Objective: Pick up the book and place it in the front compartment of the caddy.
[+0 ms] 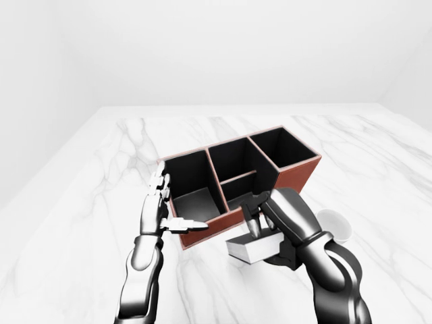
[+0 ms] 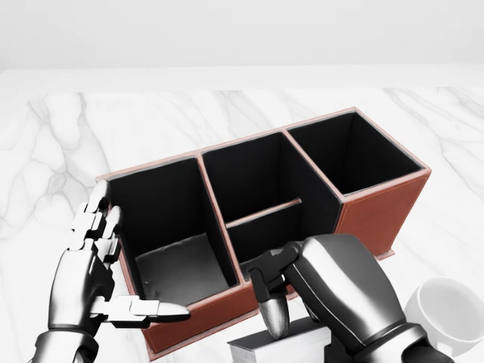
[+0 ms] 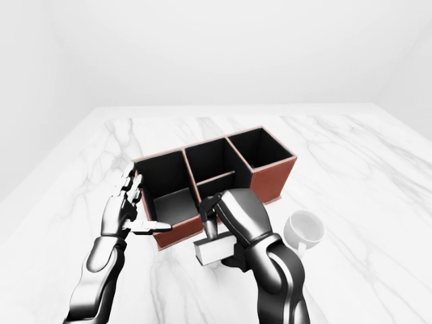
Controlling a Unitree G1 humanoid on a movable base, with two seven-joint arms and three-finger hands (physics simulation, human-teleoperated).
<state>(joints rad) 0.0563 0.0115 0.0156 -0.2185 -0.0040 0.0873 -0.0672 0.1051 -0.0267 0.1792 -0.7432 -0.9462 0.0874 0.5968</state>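
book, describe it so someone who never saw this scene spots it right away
On the white marble table stands a red-brown caddy with black compartments. Just below its lower wall in the left-eye view, the right hand grips the book: a pale grey slab, unlike the round white cup nearby.

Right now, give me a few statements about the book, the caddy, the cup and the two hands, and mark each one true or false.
1. The right hand is closed on the grey book. True.
2. The book already sits inside a compartment of the caddy. False: it is outside the caddy, below its near wall in the head view.
3. The left hand is open beside the caddy's left end. True.
4. The white cup stands inside the caddy's rightmost compartment. False: it stands on the marble table, to the right of the right arm.
5. The caddy's middle section is split by a low divider. True.
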